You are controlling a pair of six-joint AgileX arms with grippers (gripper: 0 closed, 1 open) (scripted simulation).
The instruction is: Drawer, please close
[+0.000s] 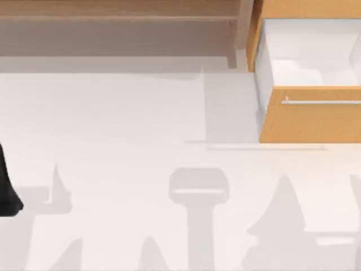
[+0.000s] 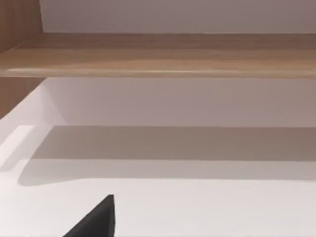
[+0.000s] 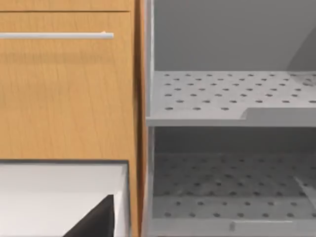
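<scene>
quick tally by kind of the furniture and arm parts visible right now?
Drawer, pulled open: 1, the drawer, with white inner walls
Bar handles: 2, the silver handles on the open drawer's front and the closed front above it
Wooden shelf: 1, the long brown shelf
Perforated grey shelves: 2, upper perforated shelf and lower perforated shelf, beside the drawer front
Arm parts: 2, left arm at the table's left edge and the right gripper's black finger
Total: 8
</scene>
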